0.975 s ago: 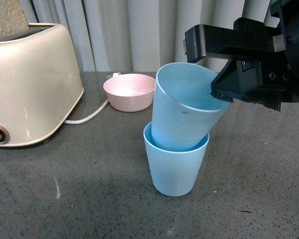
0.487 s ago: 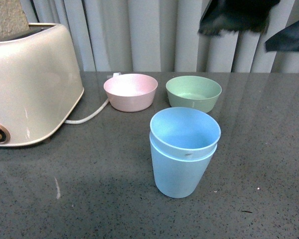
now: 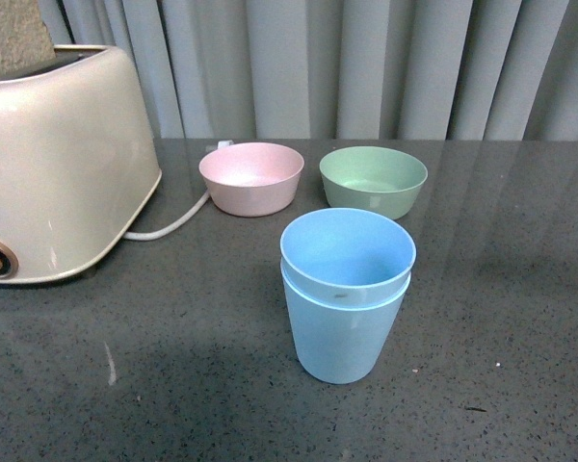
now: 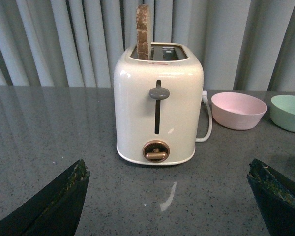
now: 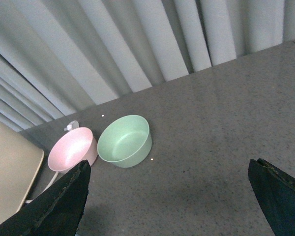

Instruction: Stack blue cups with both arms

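Front view, 2 blue cups (image 3: 345, 289) nested upright, mouths up, unheld

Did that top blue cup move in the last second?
Yes. The upper blue cup leaned tilted out of the lower blue cup before; now it sits nested upright inside it, in front of the green bowl.

Cut off and hidden from my seat
The toaster (image 3: 58, 164) runs off the front view's left edge; the outer blue cup (image 3: 339, 337) hides the inner cup's (image 3: 347, 252) lower body.
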`<state>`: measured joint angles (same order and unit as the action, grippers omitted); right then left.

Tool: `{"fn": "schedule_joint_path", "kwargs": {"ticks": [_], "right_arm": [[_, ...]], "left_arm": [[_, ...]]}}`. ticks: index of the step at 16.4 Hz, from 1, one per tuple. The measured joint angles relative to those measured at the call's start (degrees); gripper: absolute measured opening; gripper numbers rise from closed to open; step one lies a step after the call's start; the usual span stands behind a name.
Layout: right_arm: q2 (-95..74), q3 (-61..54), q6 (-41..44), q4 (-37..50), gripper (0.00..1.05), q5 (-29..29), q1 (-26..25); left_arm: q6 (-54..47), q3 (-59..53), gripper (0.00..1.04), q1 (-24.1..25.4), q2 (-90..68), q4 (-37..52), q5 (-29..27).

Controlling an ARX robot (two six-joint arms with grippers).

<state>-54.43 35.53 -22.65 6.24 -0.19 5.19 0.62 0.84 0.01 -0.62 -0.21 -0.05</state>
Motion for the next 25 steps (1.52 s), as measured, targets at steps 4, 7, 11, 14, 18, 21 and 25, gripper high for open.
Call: {"fn": "schedule_joint_path", "kwargs": {"ticks": [4, 7, 11, 14, 18, 21, 25], "right_arm": [[19.04, -21.16, 17.97, 14.1, 0.56, 0.72, -5.55], [30.88, -29.38, 21.2, 8.79, 0.25, 0.17, -5.2], [36.3, -31.41, 22.1, 7.43, 0.02, 0.2, -5.2], [39.23, -32.5, 22.18, 5.99, 0.02, 0.2, -5.2], [43.45, -34.84, 22.29, 4.39, 0.02, 0.17, -5.2], [53.33, -34.82, 22.27, -6.78, 0.02, 0.15, -5.2], [54.18, -34.8, 22.29, -6.54, 0.02, 0.15, -5.2]], "left_arm": [[0.0, 0.0, 0.98, 0.0, 0.0, 0.0, 0.02], [0.0, 0.0, 0.98, 0.0, 0.0, -0.02, 0.0], [0.0, 0.0, 0.98, 0.0, 0.0, 0.0, 0.0], [0.0, 0.0, 0.98, 0.0, 0.0, 0.0, 0.02], [0.0, 0.0, 0.98, 0.0, 0.0, 0.0, 0.0], [0.0, 0.0, 0.98, 0.0, 0.0, -0.02, -0.02], [0.0, 0.0, 0.98, 0.0, 0.0, 0.02, 0.02]]}}
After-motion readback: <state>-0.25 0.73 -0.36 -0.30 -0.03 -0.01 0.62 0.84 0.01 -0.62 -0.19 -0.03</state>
